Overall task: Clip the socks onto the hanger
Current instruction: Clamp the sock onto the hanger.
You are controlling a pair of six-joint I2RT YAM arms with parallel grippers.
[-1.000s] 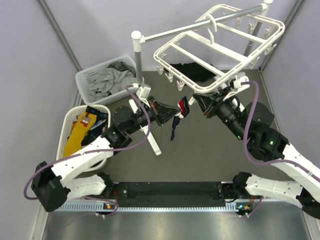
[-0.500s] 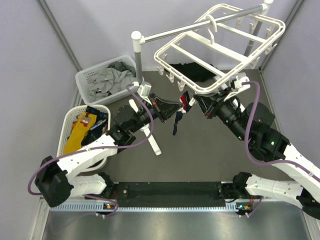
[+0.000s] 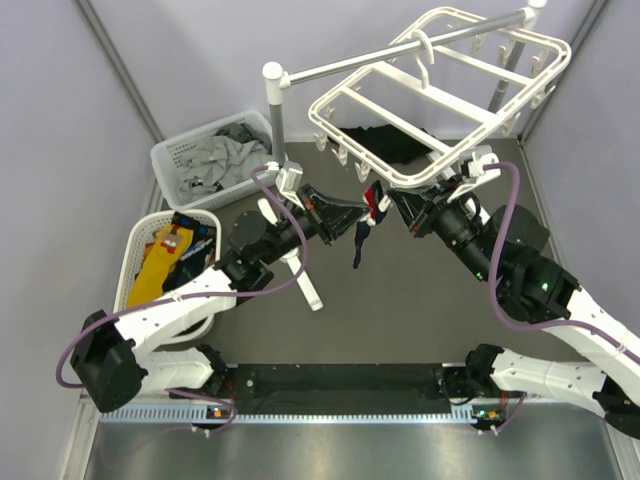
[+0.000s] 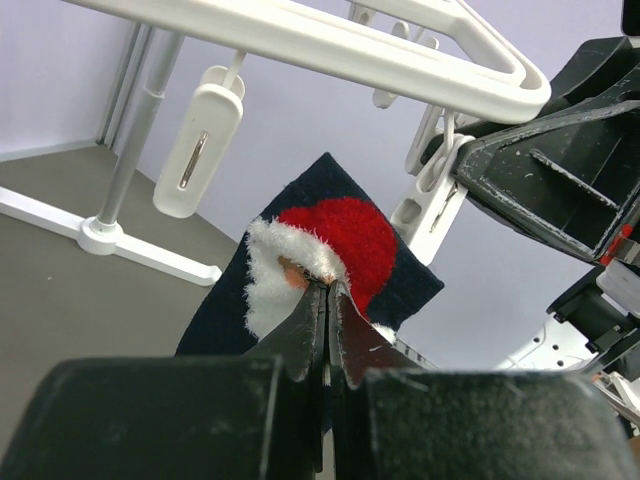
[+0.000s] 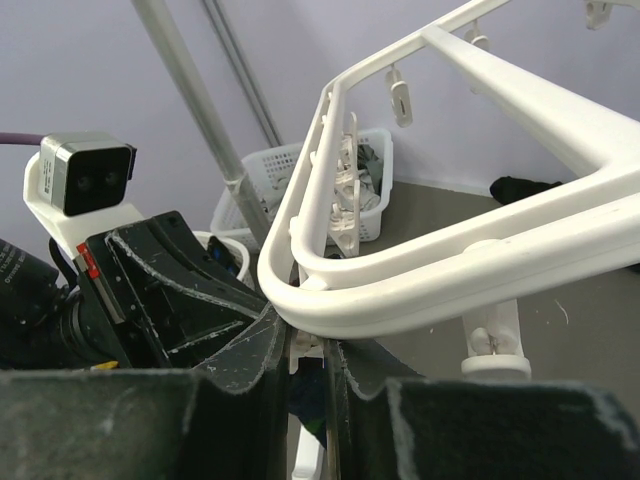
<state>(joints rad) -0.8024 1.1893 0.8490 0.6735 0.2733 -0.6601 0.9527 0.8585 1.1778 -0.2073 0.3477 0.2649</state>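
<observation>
My left gripper [image 3: 352, 214] is shut on a navy sock [image 3: 361, 236] with a red and white mark; the sock hangs below the near corner of the white hanger [image 3: 440, 85]. In the left wrist view the gripper [image 4: 327, 290] pinches the sock [image 4: 345, 235] just below the hanger's bar [image 4: 330, 45], beside a dangling clip [image 4: 200, 135]. My right gripper [image 3: 400, 205] is shut on a clip under that corner. In the right wrist view the gripper [image 5: 310, 345] squeezes the white clip [image 5: 303, 345] under the frame [image 5: 450, 260]. More socks, one yellow-orange [image 3: 158, 268], lie in a round basket.
The grey pole rack [image 3: 274, 125] with white feet carries the hanger. A square basket [image 3: 170, 155] of pale grey cloths stands at the back left, and the round white basket [image 3: 135, 250] sits in front of it. A black garment [image 3: 385, 142] lies under the hanger.
My left gripper has carried the sock up and to the right, closer to the hanger's corner and to my right gripper. The right arm has barely moved.
</observation>
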